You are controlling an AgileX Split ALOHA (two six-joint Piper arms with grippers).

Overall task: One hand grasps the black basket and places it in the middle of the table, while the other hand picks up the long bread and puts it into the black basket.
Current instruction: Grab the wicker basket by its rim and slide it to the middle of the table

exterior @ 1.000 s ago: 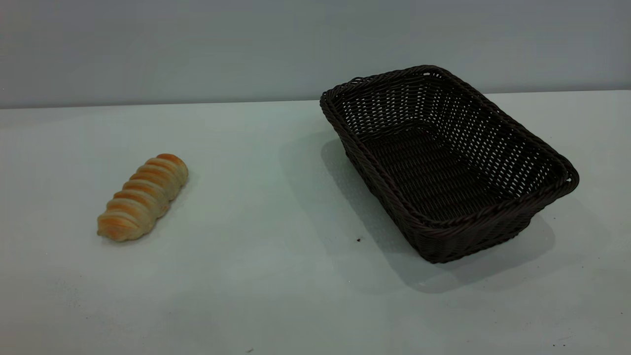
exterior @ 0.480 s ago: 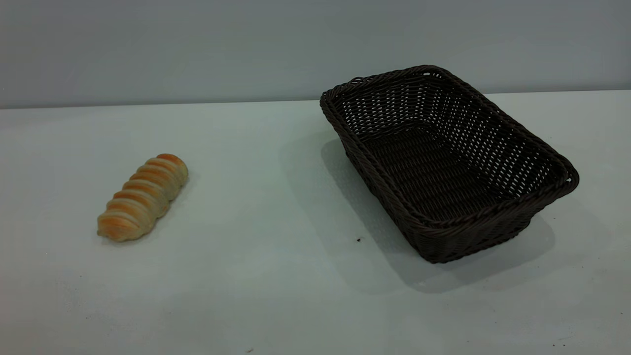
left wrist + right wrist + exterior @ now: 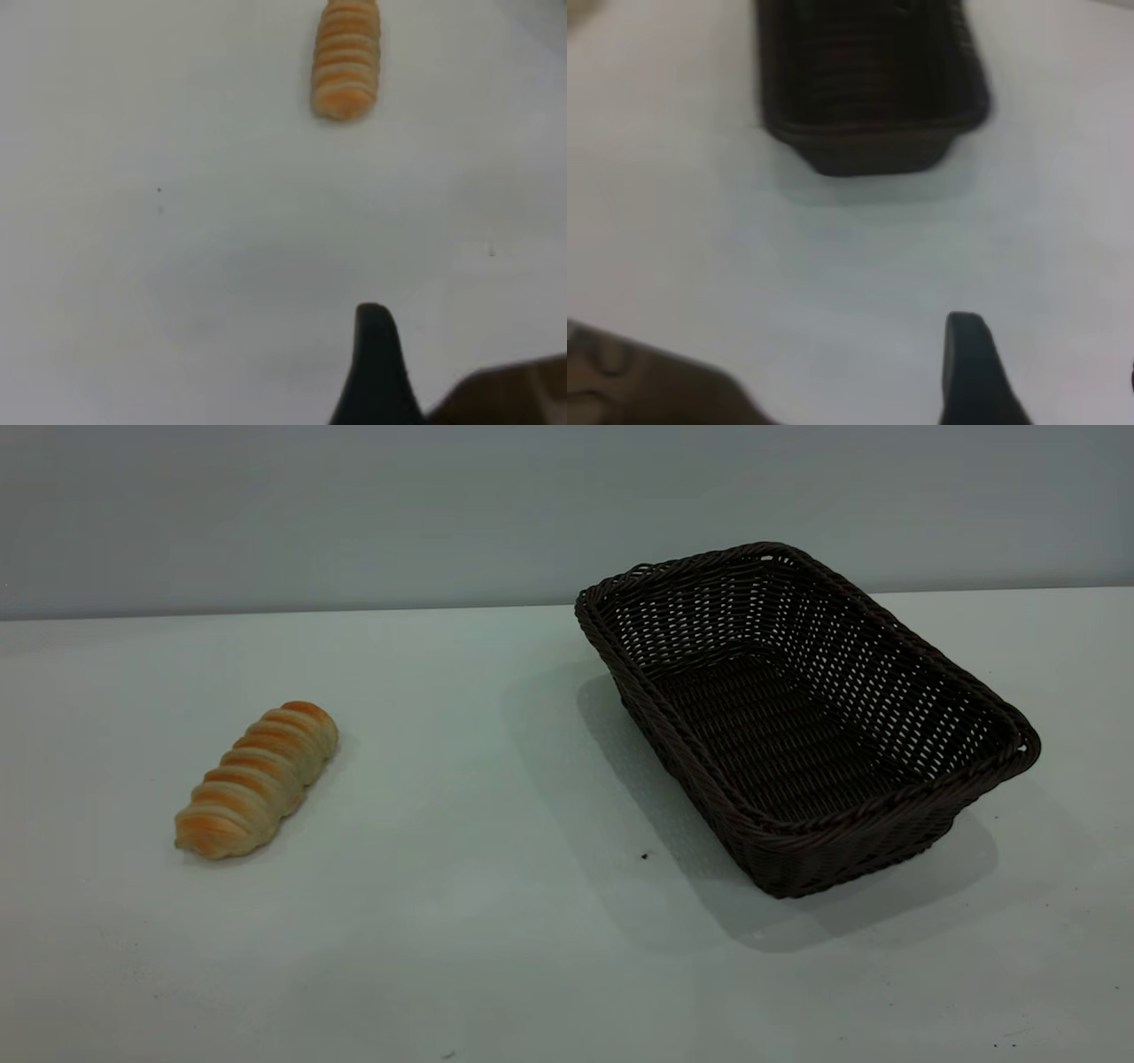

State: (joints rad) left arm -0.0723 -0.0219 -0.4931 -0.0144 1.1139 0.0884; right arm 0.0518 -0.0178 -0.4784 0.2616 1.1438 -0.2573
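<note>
One black basket (image 3: 802, 717), one long bread (image 3: 257, 779), both sitting on the counter (image 3: 496, 921). Basket is on the right half in the exterior view, angled, one short end toward the back wall (image 3: 354, 505) and the other toward the near edge; it holds nothing, woven floor fully visible. Not in the middle of the counter yet. Bread is well apart from it on the left half, lying flat, ridged golden side up, long axis slanted the opposite way to the basket.

Counter surface is pale with a few dark specks; one speck (image 3: 644, 856) sits just off the basket's near left corner. No legible writing or labels on anything.

Neither arm appears in the exterior view. Left wrist view: bread (image 3: 346, 58) far off across bare counter (image 3: 177, 266), only one dark fingertip (image 3: 376, 354) of the left pincer in shot, well short of the bread and touching nothing. Right wrist view: basket (image 3: 868, 97) ahead, one short end facing the camera, one dark fingertip (image 3: 970, 363) of the right pincer in shot, well clear of the rim. With a single finger visible each side, can't tell whether either pincer is apart or together.
</note>
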